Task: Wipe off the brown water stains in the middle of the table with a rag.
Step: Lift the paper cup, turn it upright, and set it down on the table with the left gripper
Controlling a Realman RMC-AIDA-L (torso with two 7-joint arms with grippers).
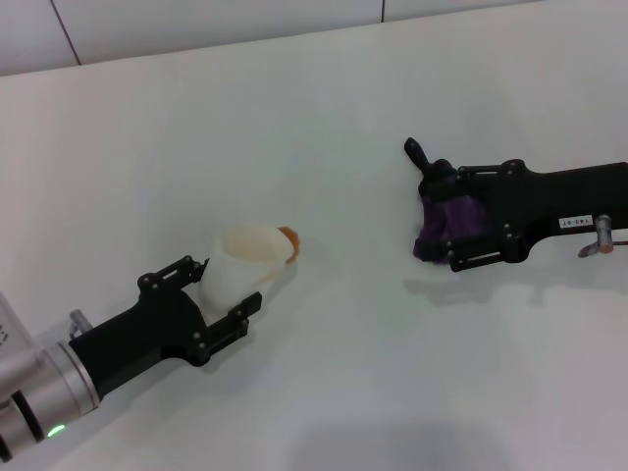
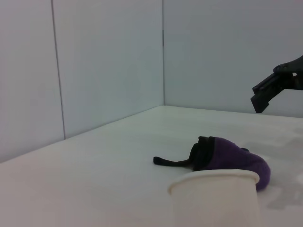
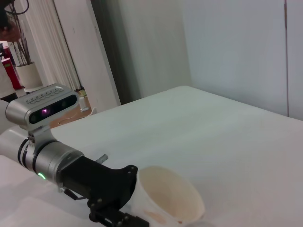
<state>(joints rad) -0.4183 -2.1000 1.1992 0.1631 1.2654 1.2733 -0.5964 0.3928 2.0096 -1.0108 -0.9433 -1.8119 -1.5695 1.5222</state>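
one soft purple rag [image 1: 446, 224] lies on the smooth white tabletop [image 1: 353, 128], with the right gripper [image 1: 453, 218] over it; its jaws are open. the left gripper [image 1: 224, 291] has its jaws closed around one tipped paper cup [image 1: 245, 265]. one small round brown stain [image 1: 288, 236] sits at the cup's mouth.

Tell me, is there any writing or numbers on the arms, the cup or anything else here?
One small white label sits on the right gripper arm, at; its dark print is too small to read.
The cup, rag, table and left gripper show no text.
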